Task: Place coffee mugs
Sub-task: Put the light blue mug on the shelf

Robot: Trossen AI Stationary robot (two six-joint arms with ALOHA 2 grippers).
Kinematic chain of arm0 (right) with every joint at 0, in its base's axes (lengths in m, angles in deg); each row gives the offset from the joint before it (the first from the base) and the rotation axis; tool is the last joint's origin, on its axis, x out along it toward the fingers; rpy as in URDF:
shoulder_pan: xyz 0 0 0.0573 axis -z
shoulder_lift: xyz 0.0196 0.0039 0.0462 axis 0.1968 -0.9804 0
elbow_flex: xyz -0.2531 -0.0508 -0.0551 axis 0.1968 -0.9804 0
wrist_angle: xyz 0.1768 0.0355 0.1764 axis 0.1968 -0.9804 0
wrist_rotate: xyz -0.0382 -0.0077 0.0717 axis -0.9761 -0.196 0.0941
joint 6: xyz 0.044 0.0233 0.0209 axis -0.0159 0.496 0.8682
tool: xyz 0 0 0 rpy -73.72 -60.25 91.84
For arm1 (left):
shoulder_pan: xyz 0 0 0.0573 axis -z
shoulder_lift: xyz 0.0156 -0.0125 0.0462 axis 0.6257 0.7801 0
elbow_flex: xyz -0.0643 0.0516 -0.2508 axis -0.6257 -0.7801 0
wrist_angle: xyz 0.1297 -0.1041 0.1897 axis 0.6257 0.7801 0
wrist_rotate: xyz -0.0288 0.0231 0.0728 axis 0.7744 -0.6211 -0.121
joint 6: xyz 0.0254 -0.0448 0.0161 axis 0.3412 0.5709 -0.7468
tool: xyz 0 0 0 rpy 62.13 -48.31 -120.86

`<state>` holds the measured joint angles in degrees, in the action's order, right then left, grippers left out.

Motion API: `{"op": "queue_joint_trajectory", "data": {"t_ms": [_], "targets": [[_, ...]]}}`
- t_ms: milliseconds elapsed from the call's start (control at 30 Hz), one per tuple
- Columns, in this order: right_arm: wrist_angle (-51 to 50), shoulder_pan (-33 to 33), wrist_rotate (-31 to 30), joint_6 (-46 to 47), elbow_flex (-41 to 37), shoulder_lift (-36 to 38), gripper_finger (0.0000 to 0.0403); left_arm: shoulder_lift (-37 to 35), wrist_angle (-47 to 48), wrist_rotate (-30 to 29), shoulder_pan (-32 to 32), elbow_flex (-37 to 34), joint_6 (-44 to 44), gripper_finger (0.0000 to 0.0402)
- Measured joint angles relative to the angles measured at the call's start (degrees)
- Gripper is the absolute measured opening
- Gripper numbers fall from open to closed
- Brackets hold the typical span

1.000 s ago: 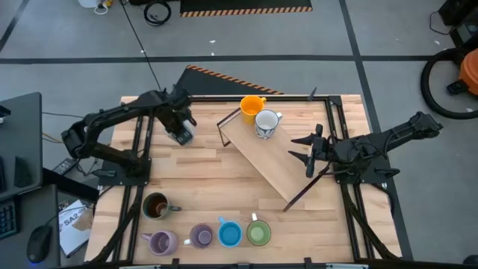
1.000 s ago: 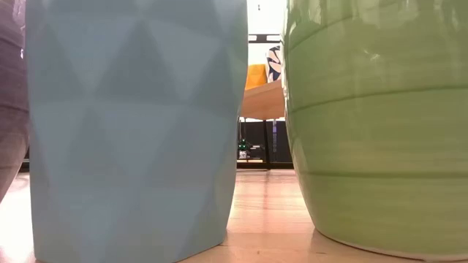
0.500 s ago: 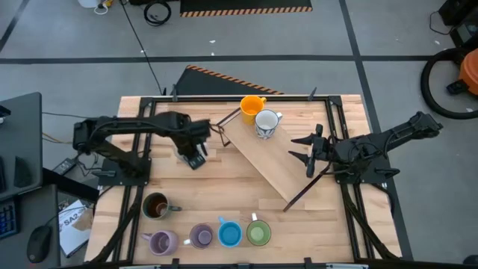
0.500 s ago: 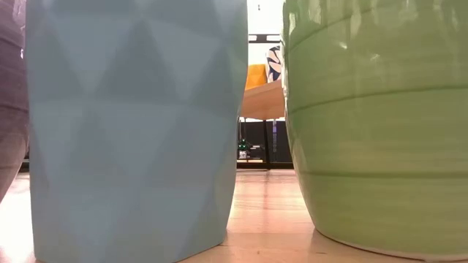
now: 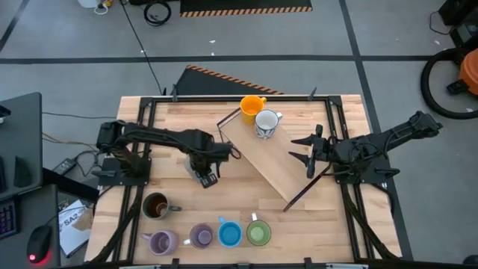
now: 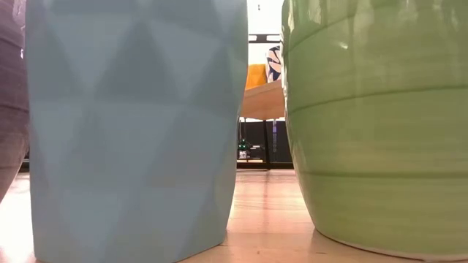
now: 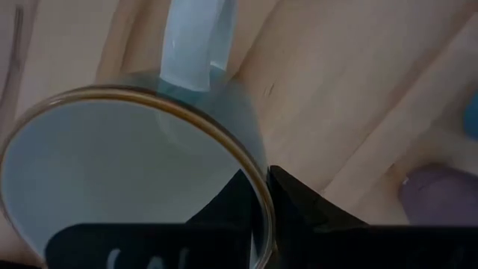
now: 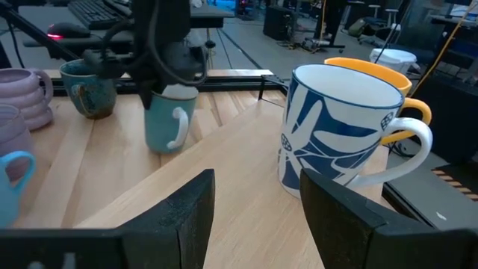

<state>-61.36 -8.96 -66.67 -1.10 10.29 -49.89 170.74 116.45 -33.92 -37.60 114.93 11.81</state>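
Setting: pale wooden tabletop framed by dark rails, grey workshop floor all round; a tilted wooden board lies across the middle of it.

Left arm: the left gripper has shifted, within the last second, from the left part of the tabletop to a spot nearer the centre, just beside the board's lower-left edge; its fingers are clenched on the rim of a pale grey mug, one inside and one outside, handle pointing away from the wrist.

Carried mug: the right wrist view shows it hanging under the left gripper, close over the wood or just touching it; which, the pictures do not settle.

Right arm: the right gripper waits over the right side, unmoved through the second, fingers spread and holding nothing.

On the board: an orange mug and a white mug with blue pattern stand together at its far end.

Front row: a dark teal mug, two purple mugs, a blue mug and a green mug stand along the near edge, untouched.

Meaning: the carry looks nearly done; the mug appears headed for the board or the wood beside it, with release the likely next step; five mugs seem left to move.
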Motion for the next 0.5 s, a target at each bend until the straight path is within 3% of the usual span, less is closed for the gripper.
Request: {"op": "queue_joint_trajectory", "data": {"t_ms": [500], "targets": [[0.11,0.0,1.04,0.29,0.0,0.0,0.0203,2.35,-5.65,-4.2,2.03,0.51,4.31,0.0057]]}}
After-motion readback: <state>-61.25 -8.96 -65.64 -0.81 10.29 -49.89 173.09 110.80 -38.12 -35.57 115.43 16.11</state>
